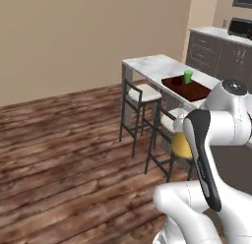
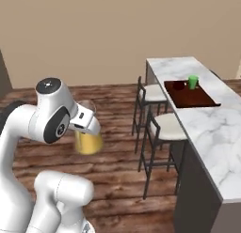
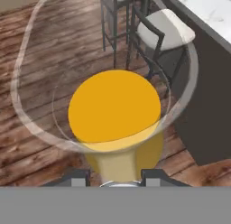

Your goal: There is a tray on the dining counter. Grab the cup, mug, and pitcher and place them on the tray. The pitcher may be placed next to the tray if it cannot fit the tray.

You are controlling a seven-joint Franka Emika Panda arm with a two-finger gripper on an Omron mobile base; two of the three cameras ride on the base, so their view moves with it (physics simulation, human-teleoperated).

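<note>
**Ana:** Two of the three things are already on the tray (image 2: 192, 98): the green cup (image 2: 193, 81) stands near its far edge, and the dark mug (image 2: 179, 86) sits just beside the cup. What about the last one?

**Ben:** The pitcher (image 2: 88, 142) is in the air, held by the end effector (image 3: 115, 179). In the hand view the two dark fingers (image 3: 76, 177) close on its handle at the bottom, and the amber body and clear rim hang over the wooden floor. So the end effector is clamped partway on the pitcher, neither wide nor fully closed.

**Ana:** How far is it from the worktop (image 2: 212, 119)?

**Ben:** Well apart. The pitcher hangs out over the floor, with the stools (image 2: 164, 128) between it and the marble worktop.

**Ana:** So how should the carry go?

**Ben:** I would keep the grip steady and lift the pitcher above worktop height before crossing, so that its wide base clears the stool backs and the worktop edge. Then I would come in from the near side of the tray, where the dark wood is bare, away from the cup and mug.

**Ana:** Will it fit?

**Ben:** Hard to say from here. The bare part looks roomy, but the base is broad. If it would crowd the rim or nudge the mug, setting it on the marble just beside the tray is the safer choice.
</note>
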